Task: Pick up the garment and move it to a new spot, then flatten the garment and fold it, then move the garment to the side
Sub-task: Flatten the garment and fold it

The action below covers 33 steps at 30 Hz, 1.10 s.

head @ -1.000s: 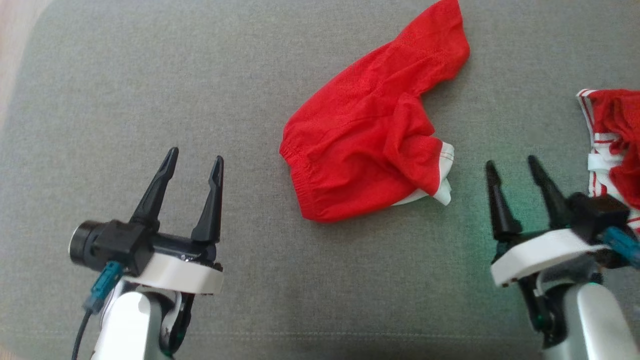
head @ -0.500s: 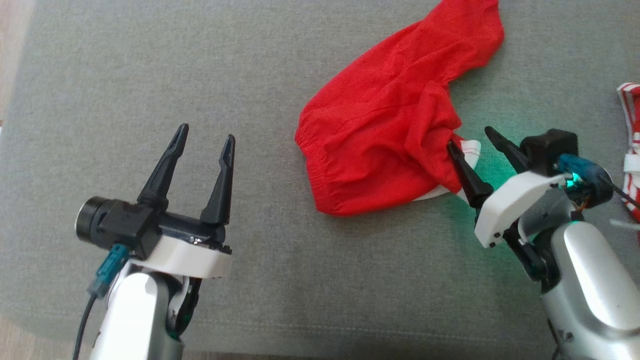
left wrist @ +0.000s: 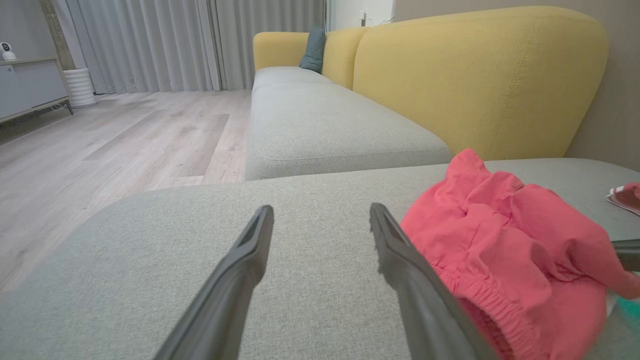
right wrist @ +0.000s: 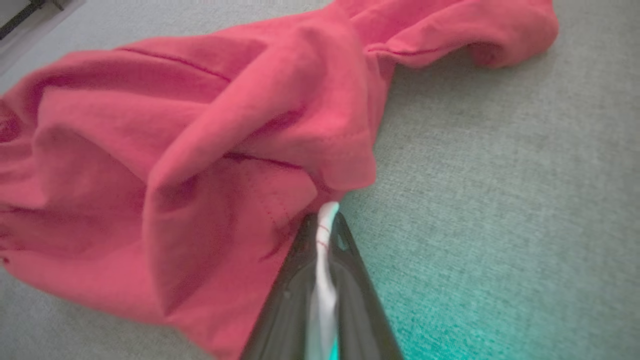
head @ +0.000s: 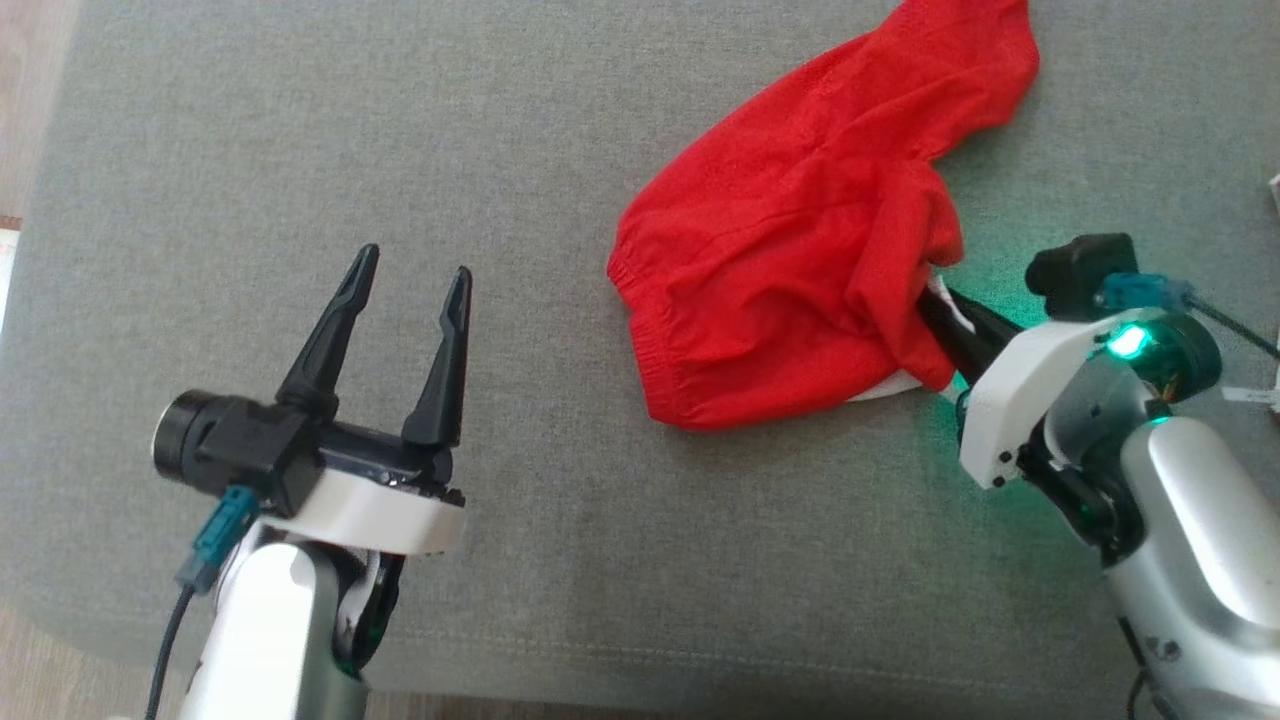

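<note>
The right hand (head: 940, 305) is pinching the garment (head: 800, 270). Its two dark fingers (right wrist: 350, 280) are pressing together on the white trim (right wrist: 322, 260) at the cloth's near right corner, and a strip of that trim is running down between them in the right wrist view. Red fabric is bunching over the fingertips and hiding them from the head view. A green light (head: 1128, 342) is glowing on the wrist behind this hand and tinting the grey sofa seat (head: 300, 150) beneath it.

The garment, a pair of red shorts with an elastic waistband, is lying crumpled on the seat toward the upper right of the head view, with one leg stretching away to the far corner.

The left hand (head: 412, 262) is hanging over bare seat at the lower left, apart from the garment, its fingers spreading wide with nothing between them. In the left wrist view the waistband is showing just beside one of those fingers. Beyond it a yellow backrest (left wrist: 475, 75) is rising behind the seat, a small red-and-white cloth (left wrist: 625, 196) is lying at the right edge, and a wooden floor (left wrist: 100, 150) is running off toward pale curtains (left wrist: 175, 45).
</note>
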### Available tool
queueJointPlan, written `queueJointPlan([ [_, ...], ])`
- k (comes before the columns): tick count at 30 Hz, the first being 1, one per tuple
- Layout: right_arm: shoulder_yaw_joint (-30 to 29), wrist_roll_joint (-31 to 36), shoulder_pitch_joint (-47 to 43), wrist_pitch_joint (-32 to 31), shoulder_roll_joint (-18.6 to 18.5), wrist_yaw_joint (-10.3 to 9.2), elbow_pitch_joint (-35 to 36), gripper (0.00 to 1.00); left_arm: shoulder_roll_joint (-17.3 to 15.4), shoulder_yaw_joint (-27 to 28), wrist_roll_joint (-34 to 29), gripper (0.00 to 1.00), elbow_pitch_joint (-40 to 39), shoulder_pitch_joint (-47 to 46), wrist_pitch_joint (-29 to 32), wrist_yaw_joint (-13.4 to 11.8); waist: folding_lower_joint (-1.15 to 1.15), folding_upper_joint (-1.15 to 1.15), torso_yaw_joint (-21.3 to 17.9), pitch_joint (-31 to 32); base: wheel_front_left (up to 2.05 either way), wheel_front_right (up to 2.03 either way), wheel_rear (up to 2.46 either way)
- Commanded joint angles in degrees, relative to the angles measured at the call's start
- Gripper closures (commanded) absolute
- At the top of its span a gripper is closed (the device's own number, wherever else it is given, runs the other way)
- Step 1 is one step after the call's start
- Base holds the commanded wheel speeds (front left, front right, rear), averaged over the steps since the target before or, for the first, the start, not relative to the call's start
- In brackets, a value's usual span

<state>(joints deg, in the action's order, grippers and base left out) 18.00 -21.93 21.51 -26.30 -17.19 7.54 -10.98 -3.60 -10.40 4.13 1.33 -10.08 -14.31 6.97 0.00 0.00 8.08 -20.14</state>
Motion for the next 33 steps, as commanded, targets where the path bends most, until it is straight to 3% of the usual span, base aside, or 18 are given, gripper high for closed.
queueJointPlan([
  [1, -0.15, -0.70, -0.43, 0.26, -0.54, -0.05, 2.30, 1.00, -0.48, 1.77, 0.29, 0.00, -1.95, -2.03, -0.69, 0.05, 0.00, 0.00, -0.08, 0.09, 0.00, 0.00, 0.00],
  [14, -8.87, 2.47, -6.44, 7.98, 2.78, -0.05, 9.36, 1.00, -0.31, 2.06, -0.01, 0.00, -2.10, -2.07, -0.69, 0.15, 0.00, 0.00, -1.13, 0.55, 0.00, 0.00, 0.00],
  [23, -18.47, 5.65, -13.79, 11.56, 11.03, -0.05, 15.66, 1.00, -0.29, 2.47, -0.27, 0.00, -2.16, -1.51, -0.69, 0.19, 0.00, 0.00, -2.34, 1.40, 0.00, 0.00, 0.00],
  [27, -22.76, 4.15, -17.98, 15.56, 13.68, -0.05, 15.22, 1.00, -0.30, 2.42, -0.35, 0.00, -2.25, -1.47, -0.69, 0.22, 0.00, 0.00, -2.76, 1.53, 0.00, 0.00, 0.00],
  [33, -25.45, -0.59, -21.30, 21.69, 14.27, -0.05, 10.16, 1.00, -0.56, 2.51, -0.38, 0.00, -2.27, -1.08, -0.69, 0.25, 0.00, 0.00, -3.74, 1.71, 0.00, 0.00, 0.00],
])
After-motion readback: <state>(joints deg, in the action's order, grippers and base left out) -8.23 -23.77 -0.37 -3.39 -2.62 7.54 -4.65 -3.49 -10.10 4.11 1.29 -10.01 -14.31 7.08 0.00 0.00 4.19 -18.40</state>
